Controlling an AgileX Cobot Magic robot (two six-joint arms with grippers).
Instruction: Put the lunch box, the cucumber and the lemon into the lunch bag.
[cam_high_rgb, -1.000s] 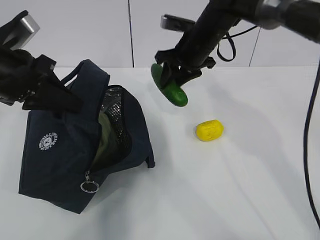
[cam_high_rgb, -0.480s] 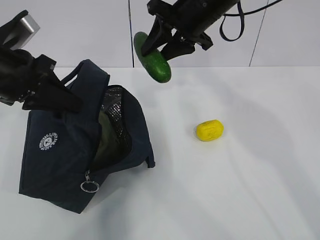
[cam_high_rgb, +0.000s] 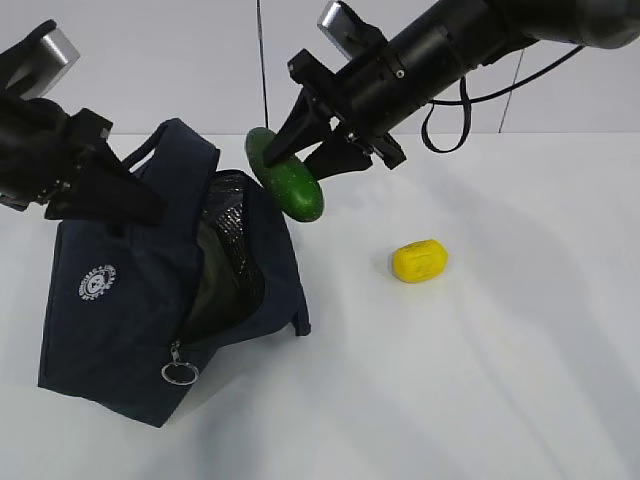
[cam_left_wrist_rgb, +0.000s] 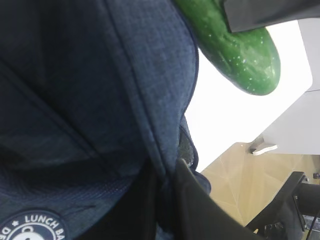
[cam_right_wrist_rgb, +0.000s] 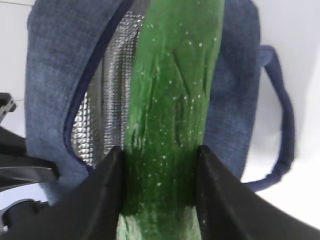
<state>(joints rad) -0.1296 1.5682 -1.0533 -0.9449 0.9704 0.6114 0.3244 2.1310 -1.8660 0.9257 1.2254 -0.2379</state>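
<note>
My right gripper is shut on the dark green cucumber and holds it in the air, tilted, right beside the open mouth of the navy lunch bag. In the right wrist view the cucumber sits between my fingers above the bag's silver lining. My left gripper is shut on the lunch bag's upper edge and holds it up; the cucumber's tip shows above it. The yellow lemon lies on the table to the right of the bag. The lunch box does not show clearly; a pale shape inside the bag is all I see.
The white table runs to the right and front of the bag. The bag's zipper ring hangs at its front corner. A white wall stands behind the table.
My right gripper has lifted the cucumber higher and carried it left to the bag's open mouth. The left gripper, bag and lemon have not moved.
</note>
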